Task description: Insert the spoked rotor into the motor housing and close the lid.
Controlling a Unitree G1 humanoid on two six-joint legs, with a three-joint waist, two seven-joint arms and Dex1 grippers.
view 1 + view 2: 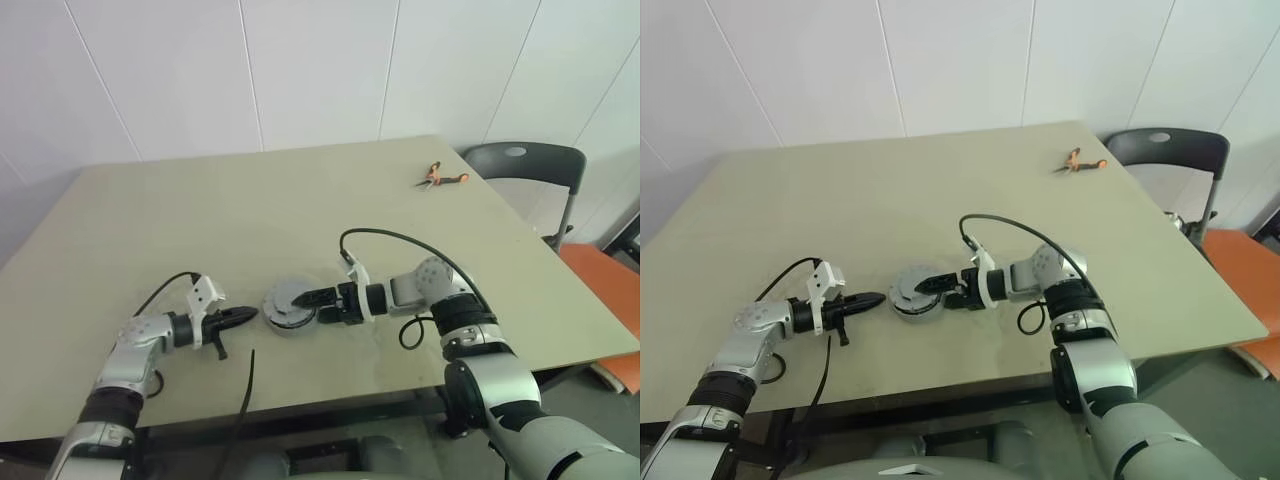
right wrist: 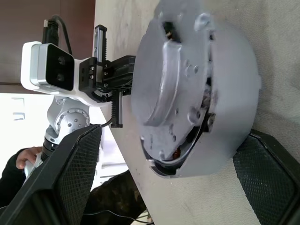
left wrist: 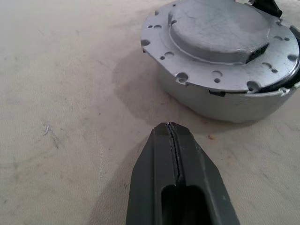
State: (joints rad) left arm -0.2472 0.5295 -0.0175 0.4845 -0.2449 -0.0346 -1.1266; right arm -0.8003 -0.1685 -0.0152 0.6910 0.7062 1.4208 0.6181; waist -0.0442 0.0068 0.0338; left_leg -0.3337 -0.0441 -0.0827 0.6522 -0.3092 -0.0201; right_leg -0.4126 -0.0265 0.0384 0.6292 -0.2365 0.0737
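Lid sits askew on the motor housing as I hold both arms at the near edge of the table

From my station I see the motor housing (image 1: 288, 310) resting on the table (image 1: 250, 215) near its front edge, with the lid (image 3: 220, 35) laid on top but tilted, a gap showing copper windings along one side. My right gripper (image 1: 308, 298) reaches in from the right, its black fingers (image 2: 70, 173) spread wide on either side of the housing's rim, gripping nothing. My left gripper (image 1: 243, 316) lies just left of the housing, apart from it, fingers pressed together and empty. An orange-handled tool (image 1: 440, 178) lies at the far right corner, beside a chair (image 1: 530, 165)
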